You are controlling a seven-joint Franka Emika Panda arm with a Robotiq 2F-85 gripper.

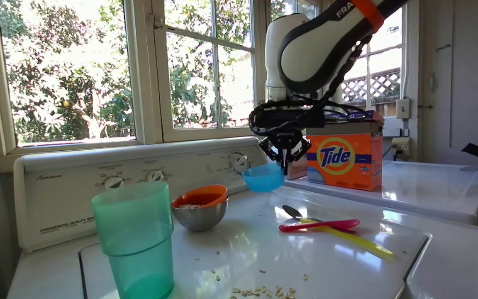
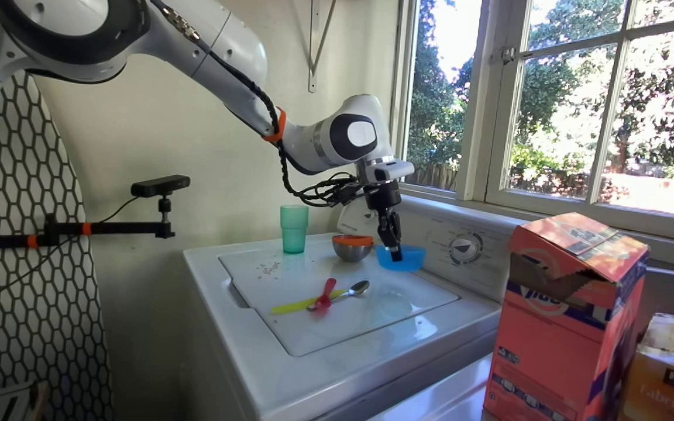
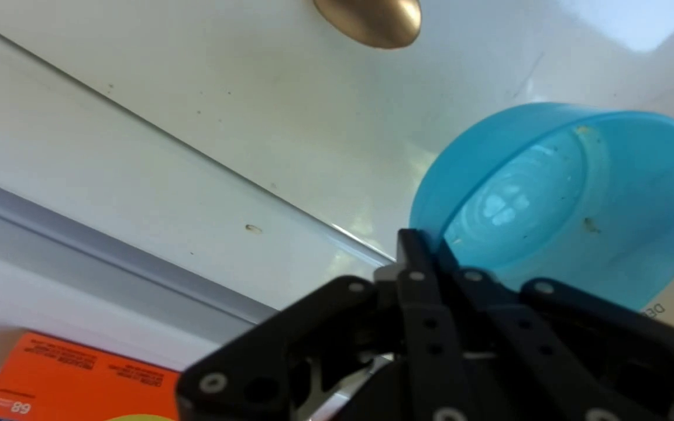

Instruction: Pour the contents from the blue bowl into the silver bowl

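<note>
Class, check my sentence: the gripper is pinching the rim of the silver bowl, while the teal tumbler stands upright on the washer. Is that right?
Not quite. The wrist view shows the gripper pinching the rim of the blue bowl, not the silver bowl, which stands apart in an exterior view. The teal tumbler does stand upright on the washer.

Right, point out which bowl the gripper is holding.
The light-blue plastic bowl: the gripper is shut on its rim. The silver bowl and the orange bowl tilted inside it stand apart from the gripper.
</note>
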